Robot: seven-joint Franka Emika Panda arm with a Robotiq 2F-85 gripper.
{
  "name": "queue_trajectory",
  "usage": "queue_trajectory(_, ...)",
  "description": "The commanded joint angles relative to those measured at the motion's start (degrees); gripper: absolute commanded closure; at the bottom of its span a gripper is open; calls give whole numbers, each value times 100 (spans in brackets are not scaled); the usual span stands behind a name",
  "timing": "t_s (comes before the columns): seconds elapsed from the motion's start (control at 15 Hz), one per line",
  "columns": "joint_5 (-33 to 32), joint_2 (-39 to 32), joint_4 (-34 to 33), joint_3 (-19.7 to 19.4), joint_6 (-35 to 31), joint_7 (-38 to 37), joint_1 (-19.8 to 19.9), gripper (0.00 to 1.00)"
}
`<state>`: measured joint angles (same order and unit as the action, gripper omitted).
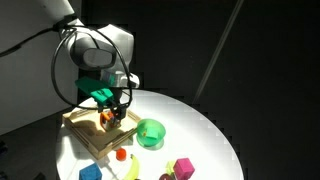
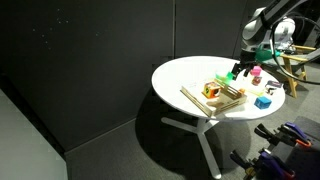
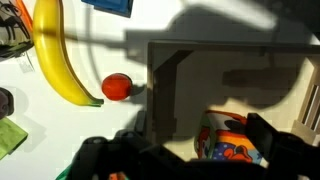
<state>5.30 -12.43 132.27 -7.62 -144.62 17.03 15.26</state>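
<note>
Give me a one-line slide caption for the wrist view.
Open tool over a wooden tray holding a colourful toy; banana and small red ball on the white table beside it.

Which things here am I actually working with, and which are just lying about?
In hand: gripper, open above the wooden tray; colourful toy inside the tray.
Lying about: banana, small red ball, green bowl, blue block, pink block.

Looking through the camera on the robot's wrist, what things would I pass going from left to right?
First the curved yellow banana, then the small red ball, then the shaded wooden tray.
</note>
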Motion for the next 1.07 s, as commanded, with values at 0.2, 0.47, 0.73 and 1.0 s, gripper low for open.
queue_trajectory(0.2,7,3,5,-24,8,5,-39,0)
queue_trajectory(0.47,8,3,6,-24,8,8,-38,0)
queue_trajectory(0.73,36,113,200,-20,-113,299,35,0)
queue_trajectory(1.0,-11,160,386,-68,-253,600,105,0)
